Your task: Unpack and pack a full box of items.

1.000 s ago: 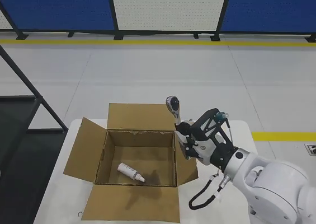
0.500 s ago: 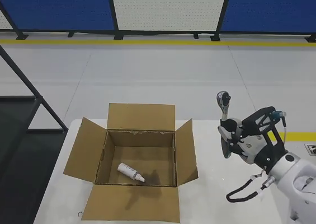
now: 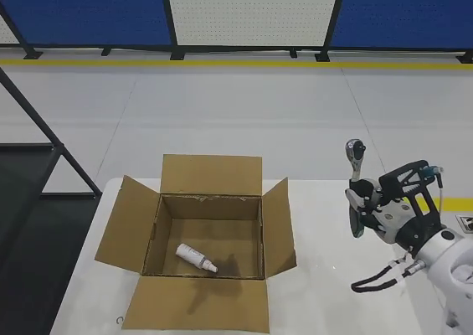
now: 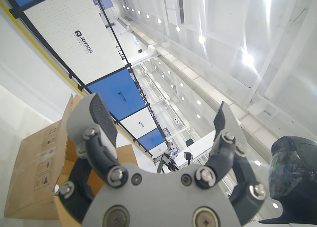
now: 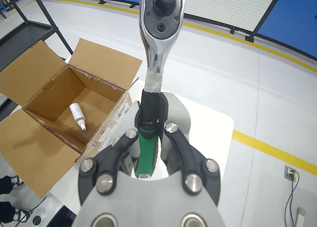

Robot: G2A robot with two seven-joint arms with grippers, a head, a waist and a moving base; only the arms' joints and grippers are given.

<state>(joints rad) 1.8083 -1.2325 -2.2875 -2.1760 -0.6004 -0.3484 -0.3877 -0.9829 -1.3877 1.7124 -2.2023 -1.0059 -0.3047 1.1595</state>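
Ratchet (image 5: 162, 10) is what my right claw (image 5: 150, 114) grasps. The fingers are clenched on the black neck just above the green grip. The chrome head stands up and away from my wrist, its square drive facing the wrist camera. A band of clear tape wraps the shank below the head. Seen from above, I hold it over the far right corner of the table (image 3: 320, 276), well apart from the box (image 3: 211, 194). The head points toward the floor beyond the table's far edge.

On the left half of the table stands the box, all four flaps folded outward. One small white bottle (image 3: 195, 257) lies on its side on the box floor, toward the front left corner, its cap end aimed at the right wall.

My left claw (image 4: 161, 116) is released, its ribbed pads (image 4: 101, 119) spread wide apart. It is tilted up toward the ceiling lights, and a cardboard flap of the box shows just beside it in that wrist view.

On the floor left of the table stands a black rack (image 3: 18, 109). Blue and white panels (image 3: 253, 21) line the far side of the room, behind a yellow floor line (image 3: 219, 62).
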